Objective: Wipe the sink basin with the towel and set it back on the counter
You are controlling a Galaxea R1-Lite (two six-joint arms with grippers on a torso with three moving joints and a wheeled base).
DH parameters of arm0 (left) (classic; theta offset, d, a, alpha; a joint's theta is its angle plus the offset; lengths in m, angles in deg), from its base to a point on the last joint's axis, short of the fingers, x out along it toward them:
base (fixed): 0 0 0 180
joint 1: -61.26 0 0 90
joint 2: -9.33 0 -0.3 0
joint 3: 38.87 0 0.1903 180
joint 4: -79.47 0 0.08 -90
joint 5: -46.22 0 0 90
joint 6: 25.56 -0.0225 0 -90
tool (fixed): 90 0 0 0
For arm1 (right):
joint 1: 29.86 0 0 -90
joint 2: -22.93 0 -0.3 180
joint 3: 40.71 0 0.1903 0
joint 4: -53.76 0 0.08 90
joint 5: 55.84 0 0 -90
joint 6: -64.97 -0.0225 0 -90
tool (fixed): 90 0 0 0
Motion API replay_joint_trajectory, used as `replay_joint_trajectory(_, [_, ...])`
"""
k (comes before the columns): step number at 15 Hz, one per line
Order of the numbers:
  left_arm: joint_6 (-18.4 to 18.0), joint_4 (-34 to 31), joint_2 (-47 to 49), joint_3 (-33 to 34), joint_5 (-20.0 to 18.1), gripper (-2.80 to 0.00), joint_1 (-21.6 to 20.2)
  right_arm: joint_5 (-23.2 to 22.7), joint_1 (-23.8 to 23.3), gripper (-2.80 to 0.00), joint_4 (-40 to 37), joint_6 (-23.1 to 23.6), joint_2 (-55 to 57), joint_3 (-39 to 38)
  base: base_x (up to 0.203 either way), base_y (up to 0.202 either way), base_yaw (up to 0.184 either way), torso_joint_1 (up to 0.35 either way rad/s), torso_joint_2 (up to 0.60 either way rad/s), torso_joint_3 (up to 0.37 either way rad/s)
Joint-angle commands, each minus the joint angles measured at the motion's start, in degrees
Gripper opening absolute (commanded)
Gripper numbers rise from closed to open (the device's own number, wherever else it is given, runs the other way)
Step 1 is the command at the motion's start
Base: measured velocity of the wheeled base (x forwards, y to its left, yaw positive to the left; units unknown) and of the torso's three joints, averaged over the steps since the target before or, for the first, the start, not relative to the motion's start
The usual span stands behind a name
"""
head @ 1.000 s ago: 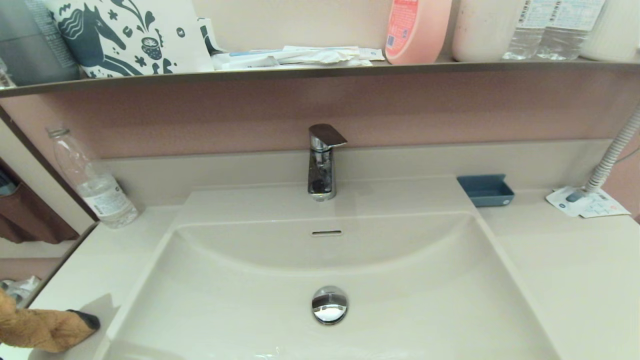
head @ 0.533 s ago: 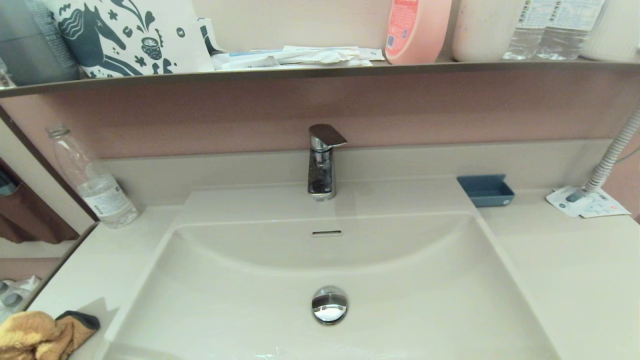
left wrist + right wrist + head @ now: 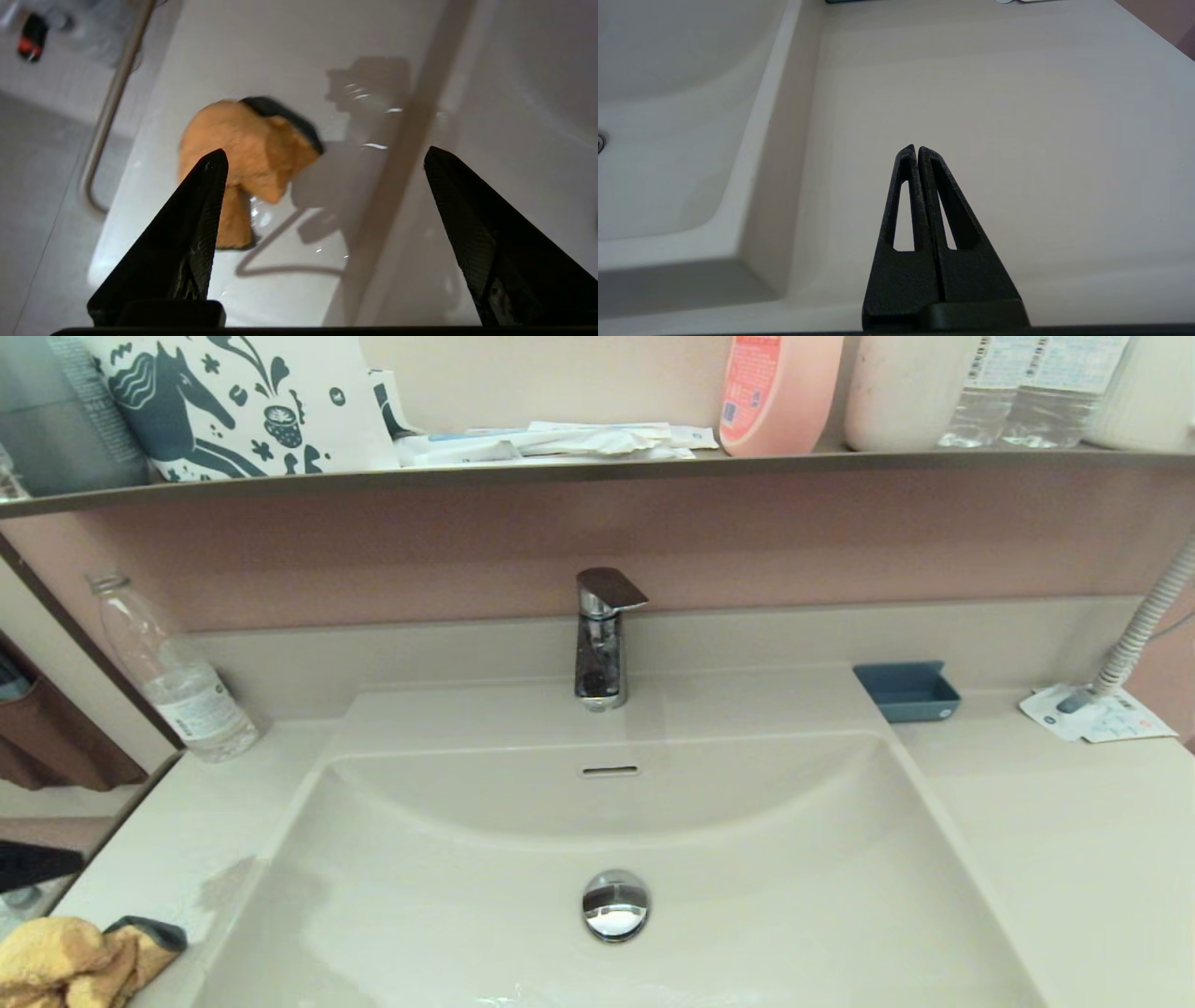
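Observation:
The yellow-orange towel with its grey-blue edge lies bunched on the counter at the near left corner, beside the sink basin. In the left wrist view the towel rests free on the counter. My left gripper hangs open above it, with nothing between its fingers. My right gripper is shut and empty, parked over the counter to the right of the sink basin. Only the tip of my left gripper shows in the head view, at the far left edge. The chrome drain plug sits in the basin floor.
A chrome faucet stands behind the basin. A clear bottle is at the back left, a small blue tray and a paper leaflet at the back right. A dark shelf with bottles runs above.
The towel dropped from a stretched, lifted shape to a bunched heap on the counter's near left corner. A shadow now falls across the basin's left rim.

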Motion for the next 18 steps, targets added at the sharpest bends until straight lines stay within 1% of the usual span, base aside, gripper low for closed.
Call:
replay_joint_trajectory(1, [1.69, 1.54, 0.15, -0.13, 0.13, 0.00, 7.57, 0.01, 0.02, -2.80, 0.00, -0.03, 0.05, 0.00, 0.000, 0.000, 0.000, 0.000, 0.00, 0.000])
replay_joint_trajectory(2, [3.30, 2.66, 0.22, -0.18, 0.24, 0.00, 11.95, 0.01, 0.02, -2.80, 0.00, -0.03, 0.05, 0.00, 0.000, 0.000, 0.000, 0.000, 0.00, 0.000])
replay_joint_trajectory(3, [4.93, 3.56, 0.25, -0.22, 0.30, -2.38, 15.75, 0.01, 0.02, -2.80, 0.00, -0.03, 0.05, 0.00, 0.000, 0.000, 0.000, 0.000, 0.00, 0.000])
replay_joint_trajectory(4, [6.74, 4.65, 0.17, -0.22, 0.29, -2.80, 19.67, 0.01, 0.02, -2.80, 0.00, -0.03, 0.05, 0.00, 0.000, 0.000, 0.000, 0.000, 0.00, 0.000])
replay_joint_trajectory(5, [8.43, 5.80, 0.04, -0.09, 0.24, -2.80, 23.45, 0.01, 0.02, -2.80, 0.06, 0.03, 0.05, 0.00, 0.000, 0.000, 0.000, 0.000, 0.00, 0.000])
replay_joint_trajectory(7, [10.19, 8.31, -1.72, 0.68, -0.82, -2.80, 29.24, 0.01, -0.01, -2.80, 0.05, -0.03, 0.05, 0.00, 0.000, 0.000, 0.000, 0.000, 0.00, 0.000])
replay_joint_trajectory(9, [10.88, 10.08, -3.85, 1.55, -2.06, -2.80, 32.98, 0.01, 0.02, -2.80, 0.00, 0.05, 0.05, 0.00, 0.000, 0.000, 0.000, 0.000, 0.00, 0.000])
replay_joint_trajectory(10, [11.79, 10.26, -5.77, 2.18, -2.25, -2.80, 33.86, 0.01, -0.05, -2.80, 0.01, -0.03, 0.05, 0.00, 0.000, 0.000, 0.000, 0.000, 0.00, 0.000])
replay_joint_trajectory(11, [12.74, 10.32, -7.78, 3.03, -2.46, -2.80, 34.57, 0.01, 0.02, -2.80, 0.00, -0.03, 0.05, 0.00, 0.000, 0.000, 0.000, 0.000, 0.00, 0.000])
replay_joint_trajectory(14, [13.50, 10.16, -14.78, 6.69, -1.93, -2.80, 34.88, 0.01, 0.02, -2.80, 0.00, -0.03, 0.05, 0.00, 0.000, 0.000, 0.000, 0.000, 0.00, 0.000])
replay_joint_trajectory(18, [13.54, 9.99, -27.02, 11.84, 2.29, -2.80, 31.80, 0.01, 0.02, -2.80, 0.00, -0.03, 0.05, 0.00, 0.000, 0.000, 0.000, 0.000, 0.00, 0.000])
